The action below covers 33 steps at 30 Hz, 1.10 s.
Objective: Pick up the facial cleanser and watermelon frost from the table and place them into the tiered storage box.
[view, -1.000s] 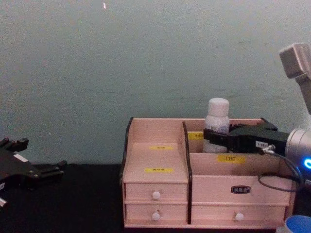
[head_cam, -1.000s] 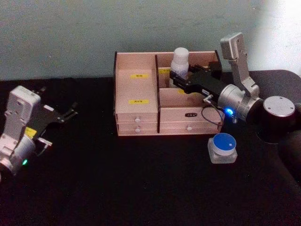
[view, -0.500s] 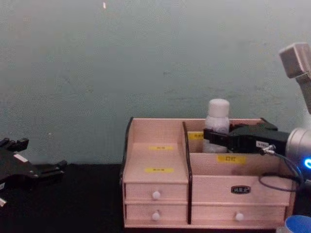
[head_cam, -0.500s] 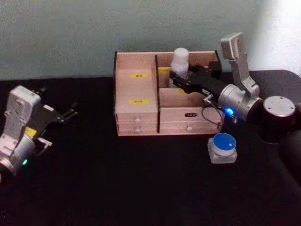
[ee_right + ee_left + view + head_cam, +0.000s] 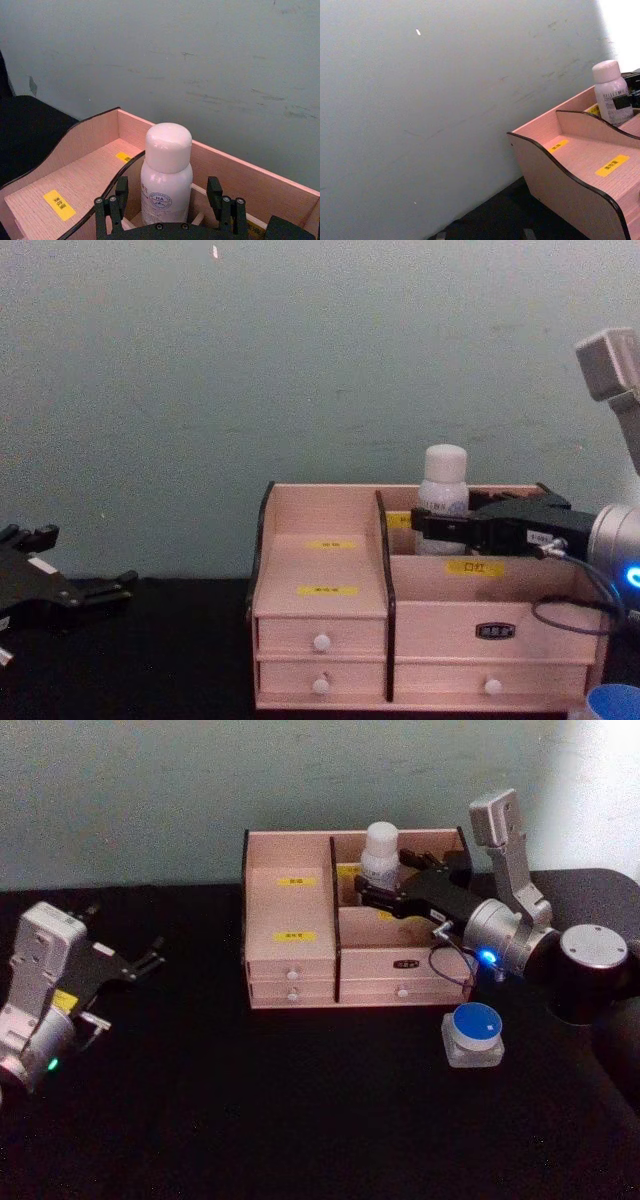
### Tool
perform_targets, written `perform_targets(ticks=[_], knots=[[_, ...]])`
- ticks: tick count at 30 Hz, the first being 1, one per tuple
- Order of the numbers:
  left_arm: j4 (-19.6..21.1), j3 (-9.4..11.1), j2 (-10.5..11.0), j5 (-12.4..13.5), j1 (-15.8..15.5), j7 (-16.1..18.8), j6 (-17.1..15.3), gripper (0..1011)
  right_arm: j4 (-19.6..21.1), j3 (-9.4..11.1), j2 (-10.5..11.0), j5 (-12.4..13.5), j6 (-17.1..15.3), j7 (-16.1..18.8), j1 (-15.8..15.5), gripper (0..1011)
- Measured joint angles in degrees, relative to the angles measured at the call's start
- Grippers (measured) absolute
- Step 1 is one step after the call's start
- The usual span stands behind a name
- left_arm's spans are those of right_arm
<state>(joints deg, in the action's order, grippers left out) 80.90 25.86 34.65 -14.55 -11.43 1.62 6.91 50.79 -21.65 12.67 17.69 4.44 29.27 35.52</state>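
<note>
1. Counter [image 5: 300, 1110]: one, flat, with a matte black top. It carries the jar and the box.

2. Watermelon frost [image 5: 474, 1034]: one squat jar of clear glass, wider than tall, with a round blue-topped, white-rimmed lid. It stands upright on the counter, nearer the robot than the right claw [image 5: 385, 877] and well apart from it, just in front of the box's right corner.

3. Left claw [image 5: 154, 952]: one, black, on a silver-grey wrist. It hangs over the counter, well apart to the left of the right claw and clear of the box. Its jaws are parted and hold nothing.

4. Tiered storage box [image 5: 290, 958]: one, of pale pinkish wood with visible grain, stepped tiers and dark curved side edges. Five yellow labels, three round white drawer knobs and one small dark plate are counted. The right claw reaches in over its right section.

5. Right claw: one, black, on a silver wrist with a blue light. The two fingers [image 5: 116, 201] are spread wide, one on either side of the bottle, with a gap on each side. It grips nothing.

6. Facial cleanser [image 5: 382, 848]: one tall white cylindrical bottle with a smooth, rounded cap, bluish print and a round logo. It stands upright in the rear compartment of the box's right section, between the right claw's fingers and not touching them.

7. Wall [image 5: 150, 790]: one, pale blue-green and scuffed, beyond the right claw and behind the box.
</note>
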Motion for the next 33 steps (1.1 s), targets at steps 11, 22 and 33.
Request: perform_targets(ticks=[11,22,33], knots=[[0.0,0.0,0.0,0.0,0.0,0.0,0.0,1001,5.8,0.6,1.6,-0.2,0.2,-1.0,-2.7,1000],[0.0,0.0,0.0,0.0,0.0,0.0,0.0,1001,21.2,3.5,8.3,2.3,-2.9,-1.1,-11.8,1000],[0.0,0.0,0.0,0.0,0.0,0.0,0.0,1001,35.2,7.5,16.3,7.1,-6.4,-1.1,-23.6,1000]])
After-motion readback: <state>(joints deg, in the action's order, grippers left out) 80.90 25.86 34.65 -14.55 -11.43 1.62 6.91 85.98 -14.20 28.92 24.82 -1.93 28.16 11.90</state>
